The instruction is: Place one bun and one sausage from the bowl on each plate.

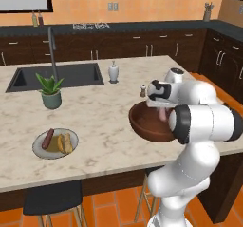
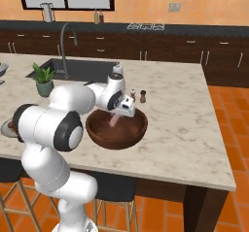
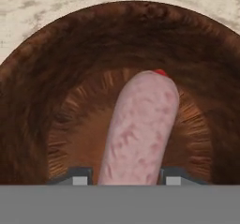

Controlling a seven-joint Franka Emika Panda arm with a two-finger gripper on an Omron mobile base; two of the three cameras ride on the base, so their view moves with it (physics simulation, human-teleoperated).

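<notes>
The dark reddish-brown wooden bowl [image 1: 142, 122] [image 2: 116, 135] [image 3: 47, 54] stands on the island counter near its front edge. My gripper [image 1: 161, 108] [image 2: 119, 113] [image 3: 126, 176] reaches down into it and is shut on a pale pink sausage [image 1: 164, 115] [image 2: 114, 121] [image 3: 140, 124]. The sausage hangs from the fingers with its far end pointing at the bowl's floor. A grey plate [image 1: 40, 150] lies on the counter well to the left of the bowl. It carries a dark red sausage [image 1: 48, 138] and a bun [image 1: 65, 143].
A potted plant [image 1: 51, 92] [image 2: 43, 79], the sink [image 1: 57, 76] with its faucet [image 2: 65, 41], a white bottle [image 1: 113, 72] and small shakers [image 1: 143, 90] [image 2: 143, 96] stand behind the bowl. Stools [image 1: 52, 197] sit under the counter's front edge.
</notes>
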